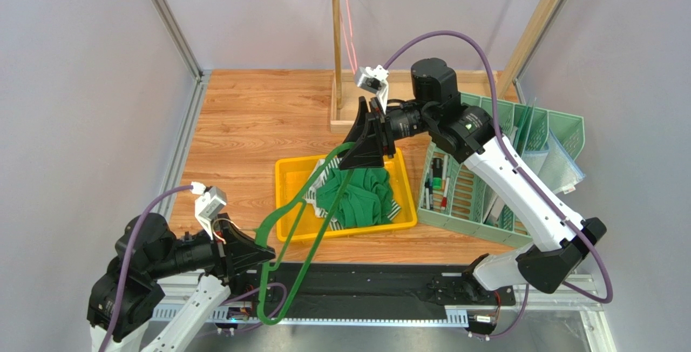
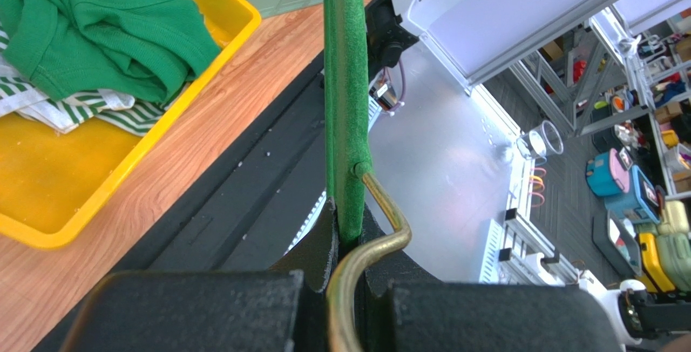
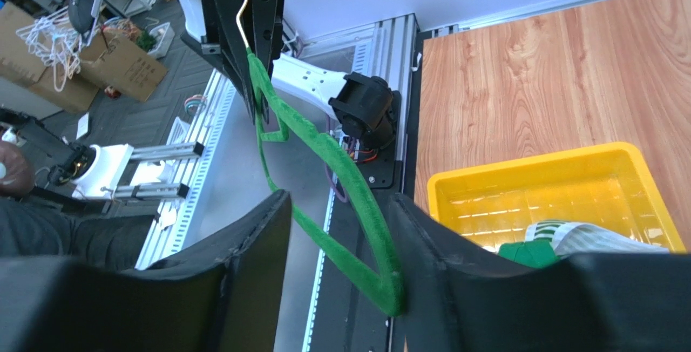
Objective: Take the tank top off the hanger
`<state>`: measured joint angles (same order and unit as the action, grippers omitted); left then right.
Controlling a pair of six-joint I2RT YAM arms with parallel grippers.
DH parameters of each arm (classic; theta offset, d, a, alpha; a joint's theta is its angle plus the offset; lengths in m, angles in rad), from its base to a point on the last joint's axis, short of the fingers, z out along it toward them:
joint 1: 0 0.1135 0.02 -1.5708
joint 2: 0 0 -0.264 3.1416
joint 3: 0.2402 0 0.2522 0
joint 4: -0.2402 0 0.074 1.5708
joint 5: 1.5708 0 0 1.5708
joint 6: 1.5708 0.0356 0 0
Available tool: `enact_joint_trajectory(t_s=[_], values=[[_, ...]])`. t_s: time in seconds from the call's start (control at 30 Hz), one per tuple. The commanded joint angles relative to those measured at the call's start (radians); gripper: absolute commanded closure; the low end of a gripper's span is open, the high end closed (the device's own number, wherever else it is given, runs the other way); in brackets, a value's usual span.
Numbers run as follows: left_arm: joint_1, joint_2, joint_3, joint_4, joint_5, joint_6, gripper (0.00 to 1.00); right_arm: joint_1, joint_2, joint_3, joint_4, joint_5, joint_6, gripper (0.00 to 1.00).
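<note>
Nearest the arm bases, the left gripper is seen clamped shut on the green velvet hanger at its neck, and the brass hook is free of the 2 black fingers. A black strip is noted along the near edge of the wooden table. From that grip the hanger is carried up and away over the strip, tilted toward the back of the table.

The tank top, green with green-and-white striped trim, is found off the hanger. It lies crumpled in the yellow tray at mid-table, bunched toward the tray's right half, and bare yellow floor is left on the other side.

Above the tray's far rim, the right gripper is placed astride the far shoulder end of the hanger. Its jaws stand partly apart. In the right wrist view, the hanger's end is seen against 1 finger, while a gap shows on the side of the other finger. No clamp on the hanger is observed there.

To the right of the tray, a mint-green slotted organiser is recorded, with pens standing in its left compartment. At the back, an upright wooden post is fixed to a wooden base, and a pink cord hangs beside it.
</note>
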<state>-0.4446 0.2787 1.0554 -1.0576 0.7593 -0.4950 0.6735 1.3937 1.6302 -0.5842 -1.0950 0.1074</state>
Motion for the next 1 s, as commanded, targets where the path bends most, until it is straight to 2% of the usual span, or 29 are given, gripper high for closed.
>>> enact_joint_trajectory(t_s=[0.0, 0.03, 0.07, 0.13, 0.17, 0.23, 0.27, 0.37, 0.43, 0.5, 0.67, 0.8, 0.87, 0.97], values=[[0.0, 0.008, 0.005, 0.057, 0.031, -0.011, 1.0, 0.003, -0.002, -0.01, 0.041, -0.085, -0.009, 0.58], [0.0, 0.008, 0.002, 0.059, 0.037, -0.008, 1.0, 0.003, -0.002, -0.018, 0.038, -0.088, -0.011, 0.64], [0.0, 0.01, 0.002, 0.059, 0.038, -0.008, 1.0, 0.003, -0.002, -0.024, 0.049, -0.097, -0.009, 0.8], [0.0, 0.011, 0.002, 0.059, 0.035, -0.001, 1.0, 0.001, -0.007, -0.033, 0.061, -0.105, -0.006, 1.0], [-0.002, 0.013, 0.003, 0.059, 0.037, 0.001, 0.98, 0.003, -0.009, -0.035, 0.063, -0.098, -0.006, 1.0], [0.0, 0.011, 0.009, 0.051, 0.017, 0.012, 0.86, 0.001, -0.012, -0.035, 0.058, -0.076, -0.008, 1.0], [-0.002, 0.008, 0.017, 0.048, 0.009, 0.015, 0.68, 0.001, -0.015, -0.039, 0.058, -0.042, -0.005, 1.0], [0.0, -0.006, 0.034, 0.033, -0.029, 0.029, 0.35, -0.003, -0.022, -0.064, 0.076, 0.001, 0.008, 1.0], [-0.002, -0.007, 0.04, 0.008, -0.057, 0.041, 0.26, -0.005, -0.038, -0.093, 0.125, 0.024, 0.067, 1.0], [0.0, 0.004, 0.043, -0.021, -0.071, 0.053, 0.25, -0.005, -0.073, -0.156, 0.242, 0.067, 0.154, 1.0], [-0.002, 0.014, 0.044, -0.05, -0.104, 0.07, 0.24, -0.014, -0.139, -0.222, 0.346, 0.153, 0.241, 1.0], [-0.002, 0.011, 0.055, -0.062, -0.15, 0.073, 0.23, -0.043, -0.206, -0.254, 0.343, 0.24, 0.279, 1.0], [0.0, 0.014, 0.06, -0.077, -0.19, 0.072, 0.18, -0.061, -0.232, -0.274, 0.34, 0.288, 0.308, 1.0], [0.0, 0.017, 0.063, -0.097, -0.241, 0.076, 0.17, -0.066, -0.277, -0.288, 0.284, 0.389, 0.298, 1.0]])
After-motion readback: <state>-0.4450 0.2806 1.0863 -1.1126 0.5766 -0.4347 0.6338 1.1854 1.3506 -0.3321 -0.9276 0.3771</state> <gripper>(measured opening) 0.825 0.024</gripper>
